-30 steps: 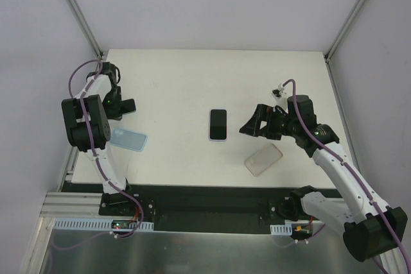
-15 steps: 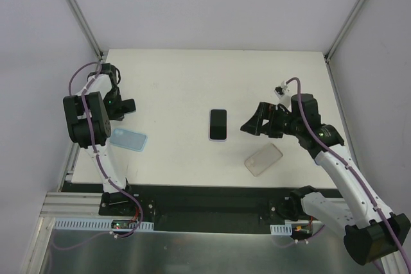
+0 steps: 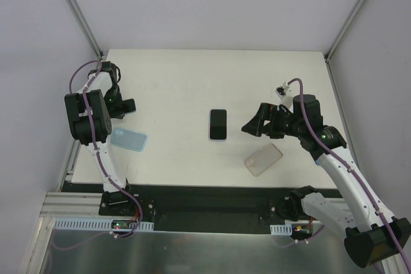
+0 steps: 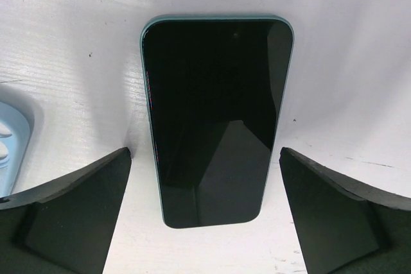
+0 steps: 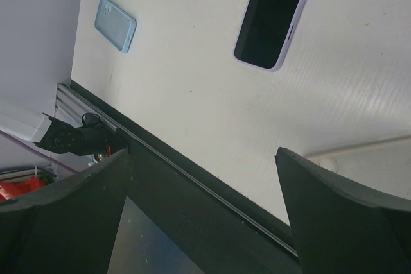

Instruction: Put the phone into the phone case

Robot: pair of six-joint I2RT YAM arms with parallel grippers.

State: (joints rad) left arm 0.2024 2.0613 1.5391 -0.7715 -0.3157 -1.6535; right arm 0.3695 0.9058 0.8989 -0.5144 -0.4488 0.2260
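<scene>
At the far left of the bench [image 3: 173, 81], the left end effector [image 4: 204, 152] is held low with its jaws spread wide on either side of a teal-edged phone [image 4: 217, 120], which lies flat, screen up, and is not yet gripped. Just nearer, a pale blue case [image 3: 130, 138] is seen close to the bench's left and front edges, so little margin is left on those sides. A lilac-edged phone [image 3: 218, 124] lies alone at the centre, with bare surface all around it. To its right the right end effector [image 3: 252, 123] hovers with jaws apart and nothing held, and a clear case [image 3: 264, 159] rests below it near the front edge. No phone has been seated in any case, so the whole task is judged to remain: grasping, carrying and pressing in. The most free room for a carry is offered across the back.
</scene>
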